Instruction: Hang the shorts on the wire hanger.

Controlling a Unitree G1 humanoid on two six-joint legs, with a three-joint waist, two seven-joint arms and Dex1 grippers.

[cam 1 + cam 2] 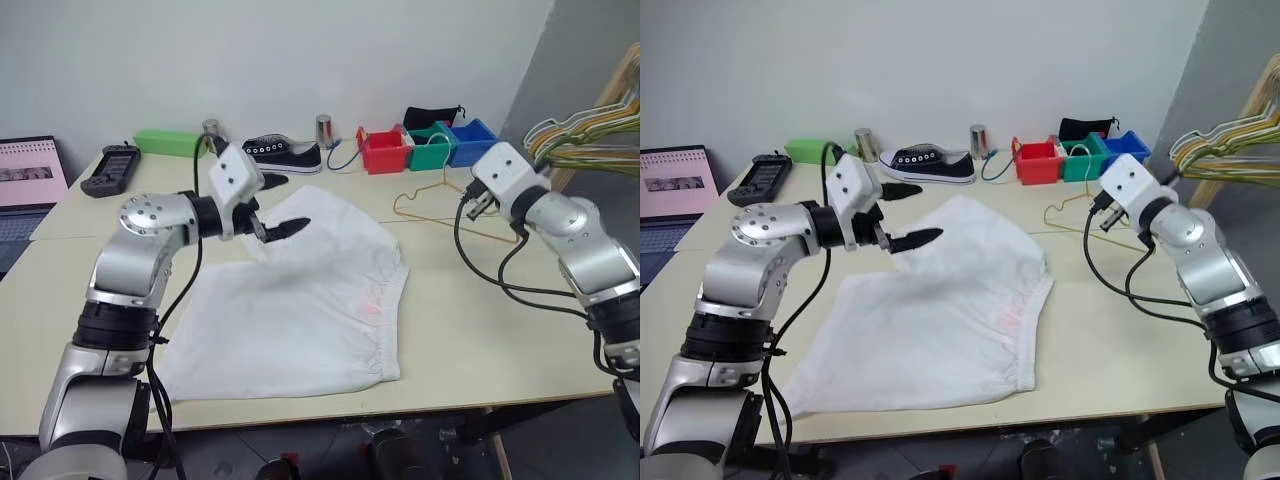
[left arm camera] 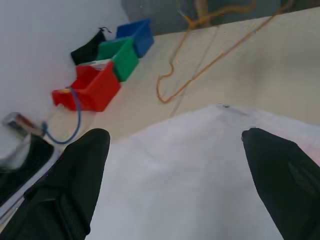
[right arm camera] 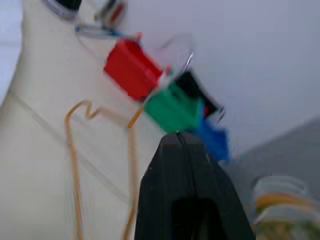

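Lying flat on the cream table (image 1: 480,330), the large white fabric shorts (image 1: 300,305) waited unheld; the left gripper (image 1: 268,205) hovered above them, fingers spread wide, while the right gripper (image 1: 478,203), pinched shut, held the thin pale-yellow wire hanger (image 1: 425,205).

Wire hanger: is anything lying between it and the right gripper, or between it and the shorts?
Nothing visible. The wire hanger is held up in the shut right gripper, and bare tabletop separates it from the shorts. The red bin sits behind it.
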